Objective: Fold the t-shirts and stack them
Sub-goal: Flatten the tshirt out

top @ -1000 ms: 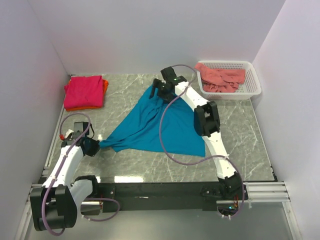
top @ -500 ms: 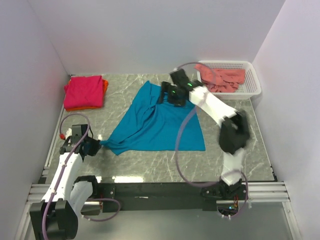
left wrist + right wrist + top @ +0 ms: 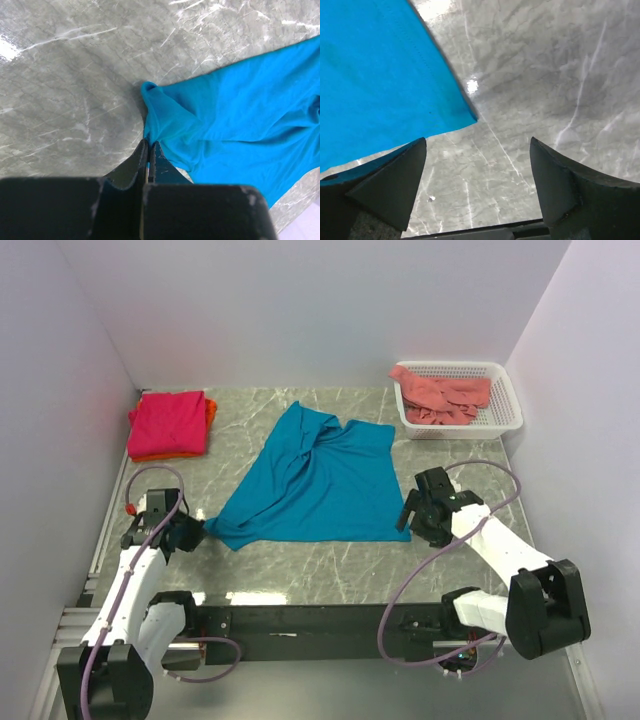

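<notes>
Top external view has the teal-blue t-shirt [image 3: 320, 480] spread mid-worktop [image 3: 300, 565], its near-left corner pinched in the tightly closed left gripper [image 3: 191, 533], seemingly to keep it taut while the wide-open, empty right gripper [image 3: 412, 523] hovers beside the near-right hem corner; no writing or labels are readable.

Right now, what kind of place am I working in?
Probably a purpose-built robot test cell, not a home: a marble-patterned table boxed in by plain white walls, with a teal t-shirt spread out and a white mesh basket of laundry.
</notes>
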`<state>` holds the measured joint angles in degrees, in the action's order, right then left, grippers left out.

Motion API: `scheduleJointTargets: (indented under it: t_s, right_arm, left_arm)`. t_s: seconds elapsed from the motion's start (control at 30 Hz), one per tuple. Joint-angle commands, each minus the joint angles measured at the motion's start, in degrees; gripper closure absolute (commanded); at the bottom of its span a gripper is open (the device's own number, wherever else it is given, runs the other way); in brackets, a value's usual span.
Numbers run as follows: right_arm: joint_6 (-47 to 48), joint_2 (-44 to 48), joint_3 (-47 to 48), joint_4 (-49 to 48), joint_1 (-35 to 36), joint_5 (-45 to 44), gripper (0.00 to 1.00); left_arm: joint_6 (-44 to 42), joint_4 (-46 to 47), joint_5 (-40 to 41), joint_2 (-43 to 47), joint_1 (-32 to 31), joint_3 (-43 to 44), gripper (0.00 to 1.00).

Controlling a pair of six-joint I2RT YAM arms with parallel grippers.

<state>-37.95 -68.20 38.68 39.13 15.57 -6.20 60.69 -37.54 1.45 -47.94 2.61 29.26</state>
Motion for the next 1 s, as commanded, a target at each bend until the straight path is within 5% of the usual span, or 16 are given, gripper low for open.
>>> scheduleJointTargets:
  t_s: [0.0, 0.23, 0.6, 0.8, 0.9, 0.97]
  right_arm:
    - [-1.16, 0.89, 0.79, -3.98, -0.28, 0.66, 0.12]
    - [-1.77, -6.41, 0.7, -7.84, -0.19, 2.67, 0.32]
    - [-3.44, -12.47, 0.26, -9.78, 1.48, 3.56, 0.45]
    - [-4.06, -13.62, 0.17, -10.3, 2.27, 2.94, 0.69]
    - [-4.15, -12.83, 0.26, -11.27, 2.79, 3.3, 0.97]
    - [-3.62, -10.91, 1.57, -10.92, 3.49, 1.99, 1.0]
  left_arm:
    - [-1.1, 0.71, -0.14, 0.13, -0.33, 0.63, 0.99]
    - [-0.57, 0.54, 0.22, 0.75, -0.68, 0.28, 0.99]
    - [-0.04, 0.36, 1.01, 0.39, -1.03, 0.1, 0.99]
    - [0.05, 0.36, 1.27, 0.57, -1.12, 0.19, 0.99]
    - [0.05, -0.08, 1.27, 0.75, -1.12, 0.54, 0.99]
    - [-0.39, -0.34, 1.01, 1.1, -1.38, 1.15, 0.99]
